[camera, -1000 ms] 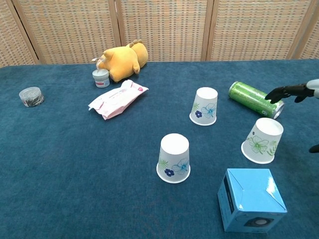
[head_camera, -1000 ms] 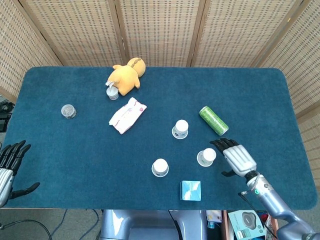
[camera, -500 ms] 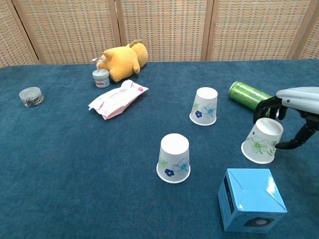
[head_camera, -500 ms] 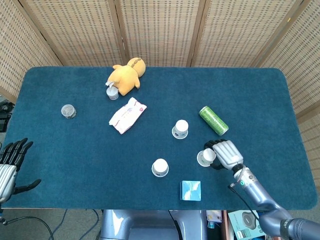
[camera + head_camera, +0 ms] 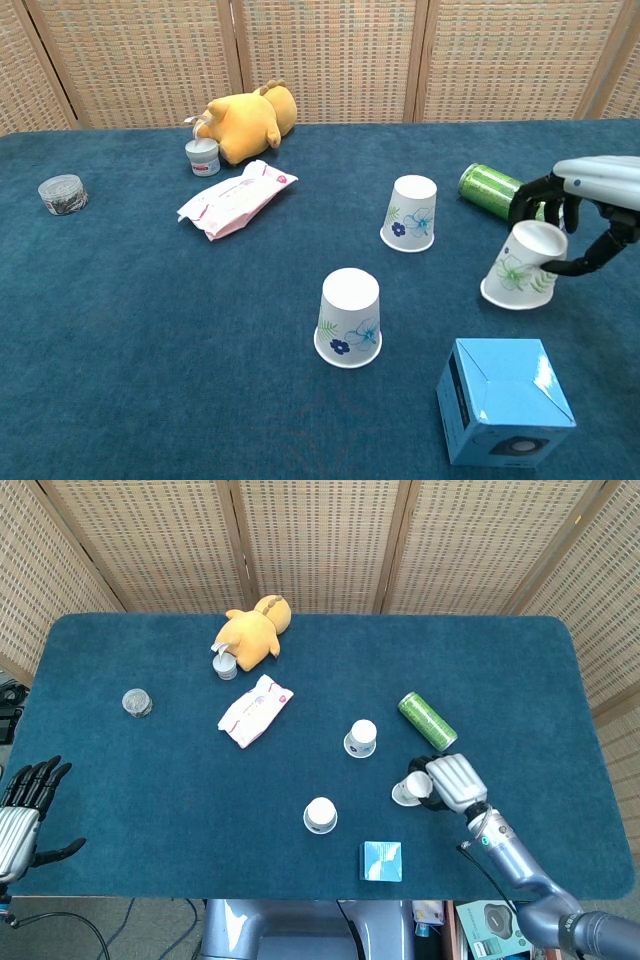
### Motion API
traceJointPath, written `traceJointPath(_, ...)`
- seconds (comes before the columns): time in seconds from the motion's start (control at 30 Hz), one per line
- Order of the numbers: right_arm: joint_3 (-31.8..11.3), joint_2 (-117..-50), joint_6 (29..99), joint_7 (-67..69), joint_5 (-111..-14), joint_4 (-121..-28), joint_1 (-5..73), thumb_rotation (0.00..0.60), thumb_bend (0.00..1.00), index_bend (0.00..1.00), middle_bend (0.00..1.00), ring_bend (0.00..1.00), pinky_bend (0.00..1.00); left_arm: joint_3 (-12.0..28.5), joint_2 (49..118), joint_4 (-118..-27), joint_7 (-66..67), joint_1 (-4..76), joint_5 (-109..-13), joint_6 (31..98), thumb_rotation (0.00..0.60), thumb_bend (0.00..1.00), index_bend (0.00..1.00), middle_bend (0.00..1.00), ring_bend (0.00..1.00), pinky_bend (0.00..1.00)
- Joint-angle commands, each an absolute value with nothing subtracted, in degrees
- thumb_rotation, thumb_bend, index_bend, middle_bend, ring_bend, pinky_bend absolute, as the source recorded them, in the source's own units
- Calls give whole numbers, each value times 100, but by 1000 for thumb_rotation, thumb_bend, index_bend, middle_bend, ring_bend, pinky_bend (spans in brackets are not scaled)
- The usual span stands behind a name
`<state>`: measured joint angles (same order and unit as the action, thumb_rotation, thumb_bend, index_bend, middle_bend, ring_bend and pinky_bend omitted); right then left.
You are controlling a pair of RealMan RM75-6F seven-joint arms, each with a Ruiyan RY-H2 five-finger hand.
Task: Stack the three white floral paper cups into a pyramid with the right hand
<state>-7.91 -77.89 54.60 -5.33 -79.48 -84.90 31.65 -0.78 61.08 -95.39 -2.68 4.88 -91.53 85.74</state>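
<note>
No legible text, label, brand, number or sign appears on the paper cups (image 5: 410, 213), the green can (image 5: 488, 191), the blue box (image 5: 503, 403) or the wipes pack (image 5: 235, 200).

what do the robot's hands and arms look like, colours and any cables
The right hand has a silver-grey segmented back and black fingers, on a metallic grey forearm with a small green light at the wrist and a thin black cable beside it. The left hand likewise shows black fingers and a silver back.
</note>
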Motion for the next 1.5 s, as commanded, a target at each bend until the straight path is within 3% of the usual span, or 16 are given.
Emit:
traceJointPath(0.03, -899, -7769, 5587, -663, -8030, -8503, 3261, 600, 543, 494, 542, 474, 488, -80, 6109, -9545, -255, 501, -9147, 8547, 600, 93, 0, 0, 0, 0)
traceJointPath(0.2, -1262, -7953, 5481, -1159, -7655, -8272, 3618, 600, 544, 494, 542, 474, 488, -64, 6107, -9559, -267, 544, -9088, 8456, 600, 93, 0, 0, 0, 0)
traceJointPath(0.47, -1434, -8348, 5216, -1706, -7027, -7791, 3964, 600, 543, 494, 542, 474, 488, -48, 6069, -9537, -388, 559, -9040, 8426, 600, 92, 0, 0, 0, 0)
traceJointPath(1.13, -1333, -8893, 4978, -2166, -6453, -7114, 4395, 600, 543, 494, 515, 474, 488, -62, 6017, -9532, -507, 629, -8949, 8236, 600, 93, 0, 0, 0, 0)
traceJointPath(1.23, -1322, -8921, 5026, -2224, -6432, -7096, 4407, 600, 542, 474, 460, 450, 472, -68, 6019, -9540, -485, 632, -8962, 8236, 600, 92, 0, 0, 0, 0)
traceJointPath(1.3, -1311, -8918, 5046, -2274, -6386, -7140, 4406, 600, 452, 346, 304, 341, 336, -70, 6020, -9545, -471, 629, -8964, 8243, 600, 92, 0, 0, 0, 0)
traceJointPath(1.37, -1331, -8888, 5061, -2335, -6241, -7272, 4389, 600, 210, 137, 65, 139, 108, -75, 6018, -9556, -468, 627, -8963, 8241, 600, 92, 0, 0, 0, 0)
traceJointPath(1.4, -1337, -8859, 5089, -2405, -6176, -7357, 4384, 600, 109, 68, 9, 62, 44, -78, 6014, -9561, -461, 627, -8962, 8238, 600, 93, 0, 0, 0, 0)
traceJointPath(1.5, -1348, -8732, 5232, -2548, -6097, -7678, 4351, 600, 10, 1, 0, 1, 0, -87, 6004, -9570, -469, 620, -8978, 8253, 600, 93, 0, 0, 0, 0)
